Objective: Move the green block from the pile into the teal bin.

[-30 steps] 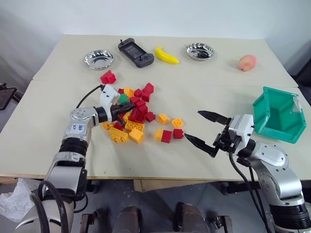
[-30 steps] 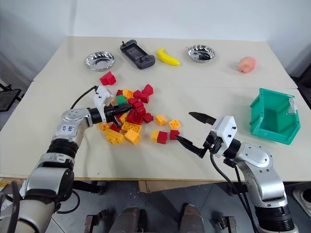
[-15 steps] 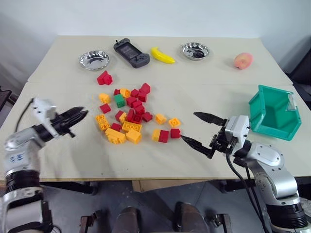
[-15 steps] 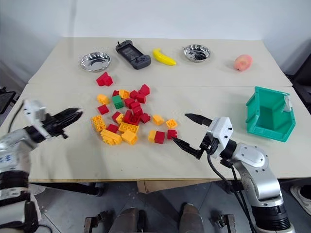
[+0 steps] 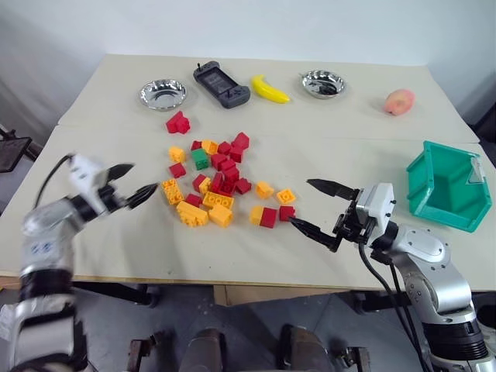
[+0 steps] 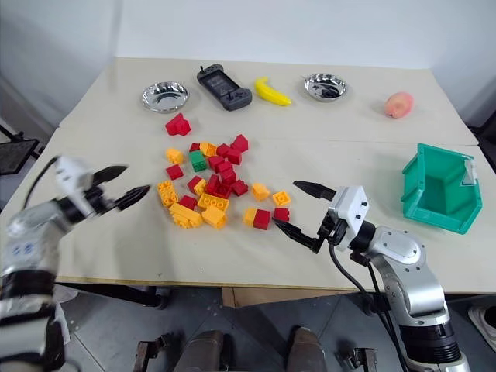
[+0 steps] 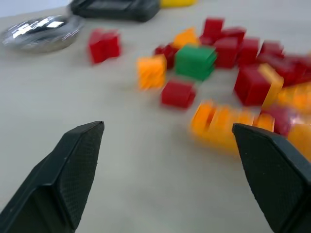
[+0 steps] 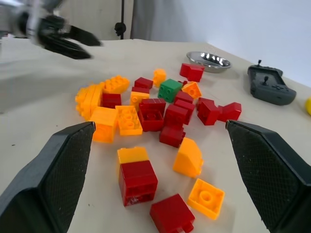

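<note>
Green block (image 5: 201,158) in the pile's (image 5: 221,184) left-centre part, no legible writing, left gripper (image 5: 132,181) apparently wide open, empty, left of pile, right gripper (image 5: 315,208) level, open, empty, teal bin (image 5: 449,186) far right.

Head stereo pair: high, facing forward and down over the whole desk (image 5: 325,147). Wrist cameras: low, close, each sighting between its own claw's fingers. All views share the pile (image 5: 221,182).
</note>
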